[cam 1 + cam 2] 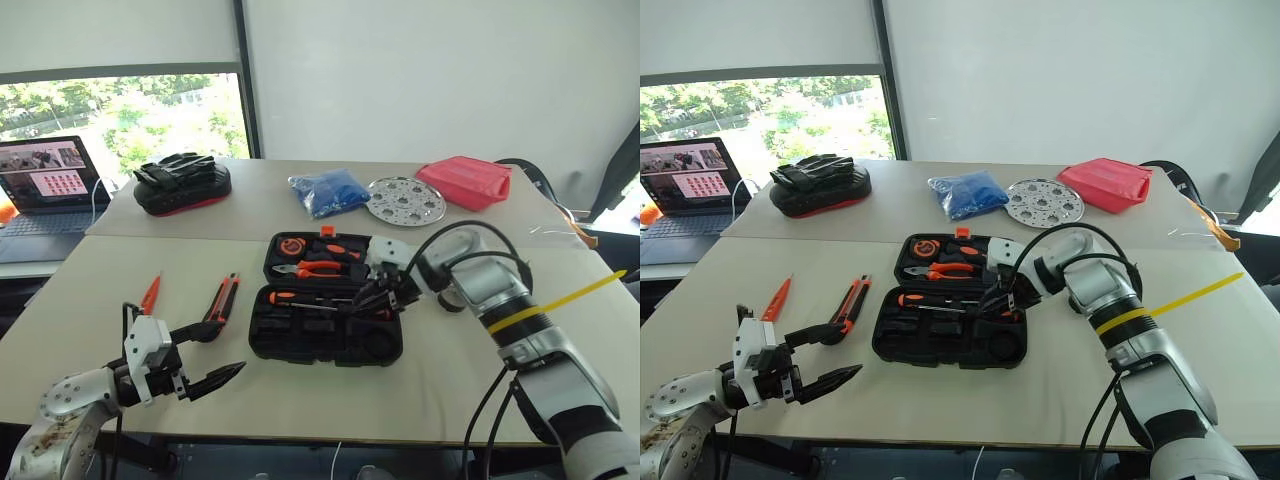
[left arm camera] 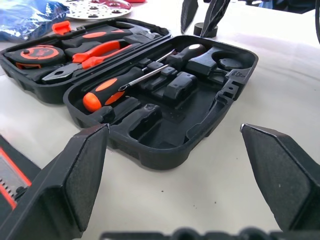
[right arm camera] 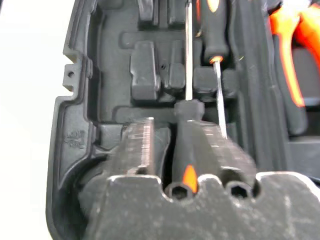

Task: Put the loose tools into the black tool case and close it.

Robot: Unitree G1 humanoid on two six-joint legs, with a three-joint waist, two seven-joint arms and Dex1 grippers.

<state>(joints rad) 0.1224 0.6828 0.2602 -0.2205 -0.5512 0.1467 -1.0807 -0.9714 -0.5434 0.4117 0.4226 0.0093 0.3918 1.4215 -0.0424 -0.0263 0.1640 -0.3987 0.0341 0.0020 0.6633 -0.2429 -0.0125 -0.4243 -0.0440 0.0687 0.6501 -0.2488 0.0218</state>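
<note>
I see two pale beige rectangular tabletops (image 1: 120,300) butted together. Behind them stands a plain white wall (image 1: 420,70). At far left, a dark-framed window (image 1: 130,110) shows bright green foliage in daylight, with a white roller blind (image 1: 110,30) lowered over its top.
</note>
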